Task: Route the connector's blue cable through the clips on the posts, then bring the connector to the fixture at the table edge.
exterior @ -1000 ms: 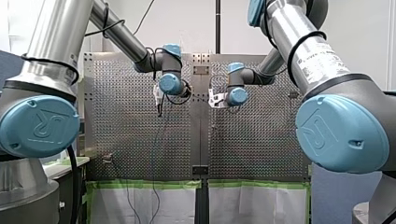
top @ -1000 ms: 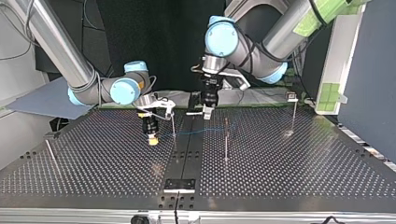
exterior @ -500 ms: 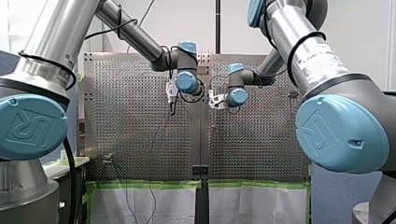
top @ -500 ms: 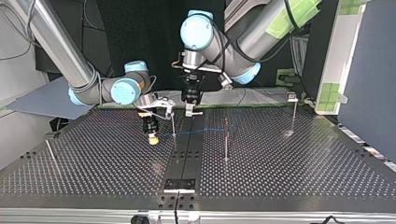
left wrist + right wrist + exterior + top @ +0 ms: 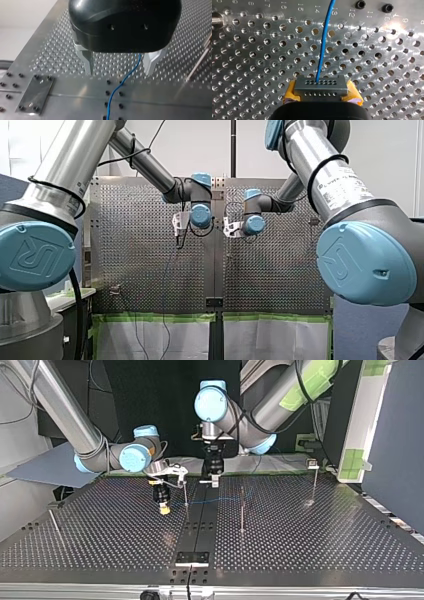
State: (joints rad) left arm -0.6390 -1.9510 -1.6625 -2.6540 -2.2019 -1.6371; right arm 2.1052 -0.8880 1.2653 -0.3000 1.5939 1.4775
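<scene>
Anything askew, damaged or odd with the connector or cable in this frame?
Nothing stands out. The connector sits square in my right tool, and the blue cable runs unkinked through my open left tool.

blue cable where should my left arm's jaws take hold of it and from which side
Take the free span of the blue cable, away from the connector that my right gripper clamps. Come straight down: my left gripper hangs above it, jaws open either side, so closing across the thin strand should catch it.
</scene>
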